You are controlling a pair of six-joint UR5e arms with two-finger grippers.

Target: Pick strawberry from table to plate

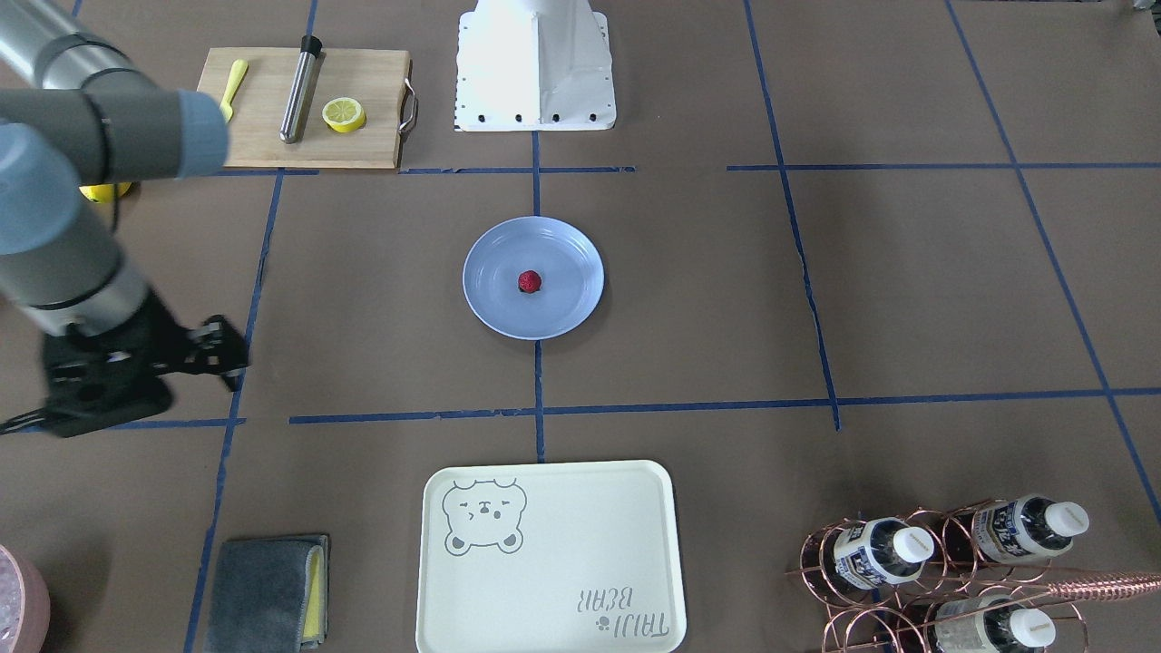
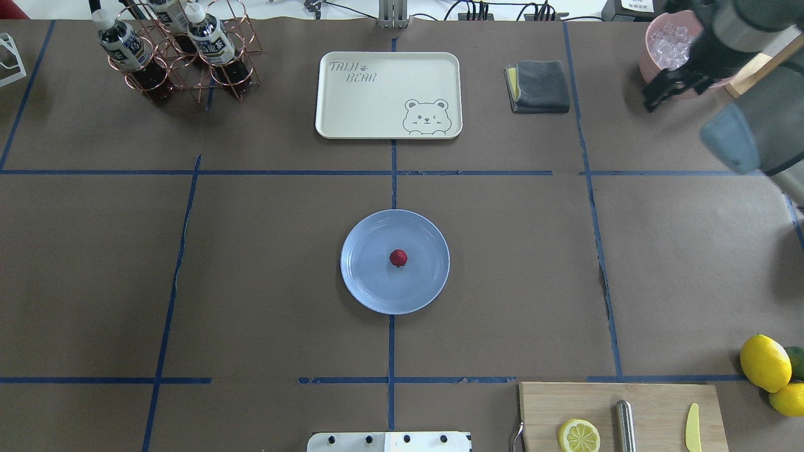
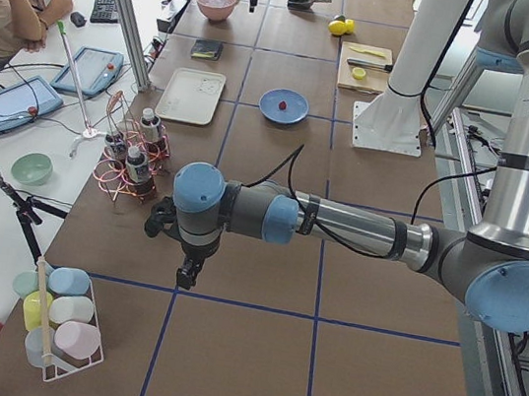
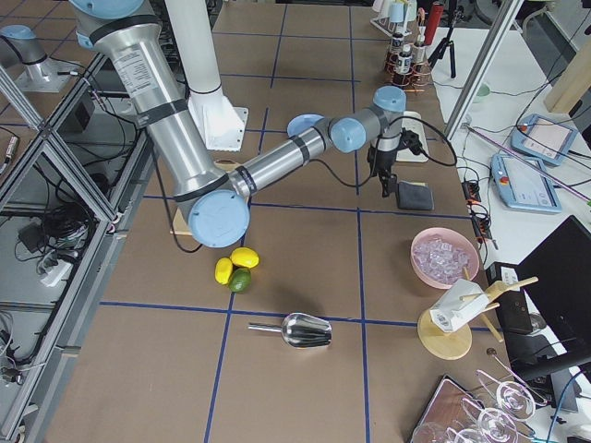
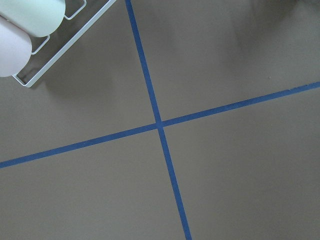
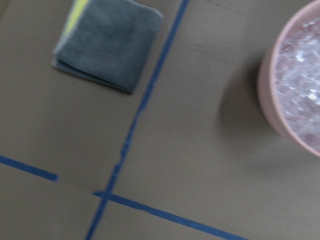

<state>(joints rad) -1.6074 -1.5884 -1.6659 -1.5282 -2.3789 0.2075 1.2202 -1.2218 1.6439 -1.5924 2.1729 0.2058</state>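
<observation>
Brown table (image 2: 251, 282), strawberry (image 2: 398, 257) mid plate (image 2: 370, 292), L claw (image 3: 186, 274), R claw (image 1: 227, 354) off plate, both empty, open or shut unclear

Matt brown paper covers the table (image 2: 251, 282), crossed by blue tape (image 2: 391, 345). The plate (image 2: 370, 289) looks smooth plastic, the cutting board (image 1: 263, 136) pale wood, the folded towel (image 2: 543, 85) soft grey cloth, the bottle rack (image 2: 188, 75) glossy copper wire.

On the table (image 2: 251, 282) I count 1 strawberry (image 2: 398, 257), 1 plate (image 2: 367, 282), 1 tray (image 2: 377, 100), 1 cloth (image 2: 540, 85), 1 rack (image 2: 188, 85) holding 3 bottles (image 2: 210, 41), 1 board (image 2: 653, 408), 1 lemon half (image 2: 579, 435), 1 knife (image 2: 692, 428), 1 steel rod (image 2: 623, 427), 2 whole lemons (image 2: 764, 363), 1 green fruit (image 2: 796, 361), 1 ice bowl (image 4: 443, 280) and 1 scoop (image 4: 300, 329).
</observation>
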